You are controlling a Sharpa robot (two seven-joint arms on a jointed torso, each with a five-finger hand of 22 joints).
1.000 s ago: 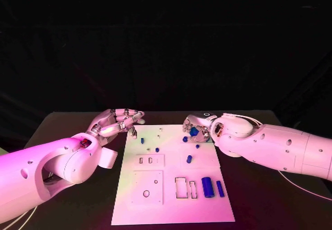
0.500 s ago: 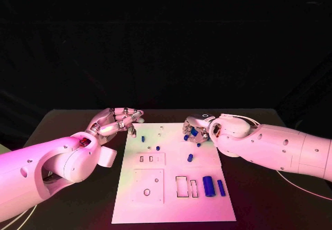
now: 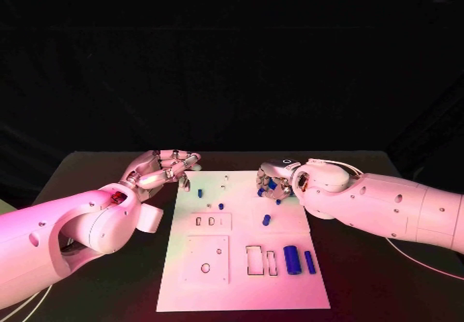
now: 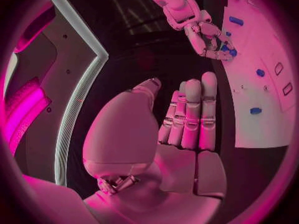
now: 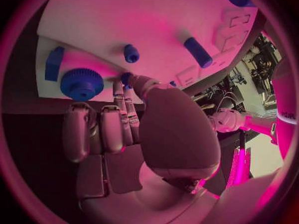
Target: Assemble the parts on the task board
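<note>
The white task board (image 3: pixel 242 268) is laid mid-bench (image 3: pixel 106 295). The right hand (image 3: pixel 273 180) is held over the board's far right corner, fingers curled beside a round ribbed blue part (image 5: pixel 81 83); a grasp cannot be confirmed. The left hand (image 3: pixel 164 169) is held off the board's far left edge, fingers together, nothing gripped. Two blue cylinders (image 3: pixel 291 259) are lying near the right edge.

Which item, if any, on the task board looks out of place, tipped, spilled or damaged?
Nothing stands out. The task board lies flat and whole, and the blue parts sit on it undamaged.
</note>
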